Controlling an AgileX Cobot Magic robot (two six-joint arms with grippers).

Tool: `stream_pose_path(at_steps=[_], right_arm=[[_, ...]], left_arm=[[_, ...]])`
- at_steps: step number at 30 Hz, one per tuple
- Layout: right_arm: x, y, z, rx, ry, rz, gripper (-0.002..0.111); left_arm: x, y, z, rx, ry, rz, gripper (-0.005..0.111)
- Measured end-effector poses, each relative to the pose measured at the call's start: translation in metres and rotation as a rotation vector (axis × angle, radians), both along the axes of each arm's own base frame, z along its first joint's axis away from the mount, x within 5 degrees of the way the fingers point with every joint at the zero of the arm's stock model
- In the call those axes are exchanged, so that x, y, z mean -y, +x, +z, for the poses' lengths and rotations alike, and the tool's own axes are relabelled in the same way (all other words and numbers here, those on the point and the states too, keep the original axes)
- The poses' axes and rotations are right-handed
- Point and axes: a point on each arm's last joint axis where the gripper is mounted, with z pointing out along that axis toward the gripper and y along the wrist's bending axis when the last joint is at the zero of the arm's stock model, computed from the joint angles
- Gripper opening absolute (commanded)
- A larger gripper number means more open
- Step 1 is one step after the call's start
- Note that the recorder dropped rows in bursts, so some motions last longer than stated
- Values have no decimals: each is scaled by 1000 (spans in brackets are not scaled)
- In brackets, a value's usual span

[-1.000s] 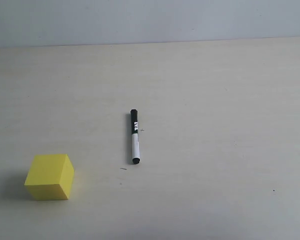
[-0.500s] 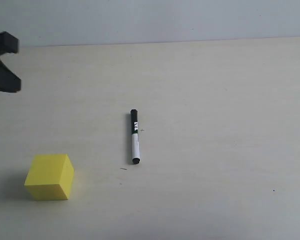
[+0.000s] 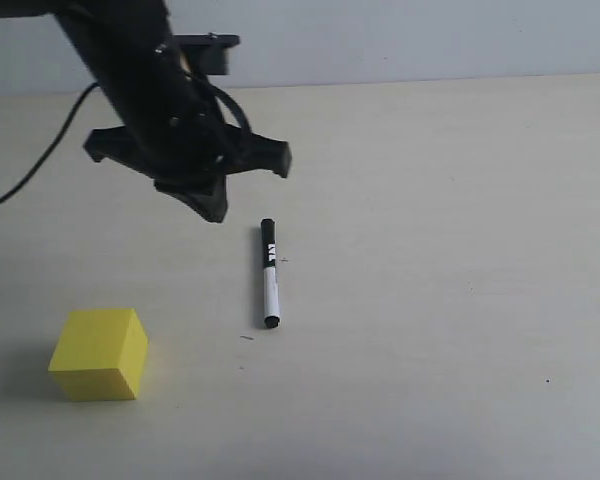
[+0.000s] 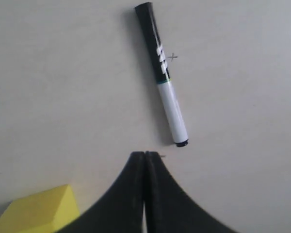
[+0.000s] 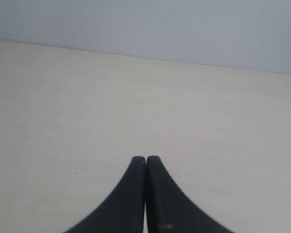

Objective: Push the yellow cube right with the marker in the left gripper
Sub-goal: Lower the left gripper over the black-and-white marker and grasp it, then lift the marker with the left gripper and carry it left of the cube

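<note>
L gripper [image 3: 216, 212] upper left, jaws together, empty. I see marker [image 3: 270, 272] lying mid-frame, yellow cube [image 3: 100, 352] lower left. R gripper [image 5: 145, 159] jaws together too.

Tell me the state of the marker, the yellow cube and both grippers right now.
marker: lying flat on the table, not gripped.
yellow cube: resting on the table, apart from the marker, untouched.
left gripper: shut, empty, not touching the marker.
right gripper: shut, empty.
</note>
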Motion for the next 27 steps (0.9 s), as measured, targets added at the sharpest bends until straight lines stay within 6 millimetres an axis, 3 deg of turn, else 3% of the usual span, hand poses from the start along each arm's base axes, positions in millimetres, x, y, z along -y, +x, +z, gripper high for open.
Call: stream_pose_path(at_steps=[3, 6, 8, 15, 21, 27], right_arm=[[0, 0, 0, 0, 0, 0, 0], [0, 0, 0, 0, 0, 0, 0], [0, 0, 0, 0, 0, 0, 0], [0, 0, 0, 0, 0, 0, 0], [0, 0, 0, 0, 0, 0, 0], [0, 0, 0, 0, 0, 0, 0]], left_arm=[[25, 4, -10, -7, 10, -4, 0], [38, 9, -21, -23, 13, 32, 0], [40, 12, -30, -39, 27, 65, 2], [42, 15, -52, -88, 63, 140, 32], [44, 17, -67, -110, 83, 155, 34], [49, 23, -97, -122, 93, 179, 34]])
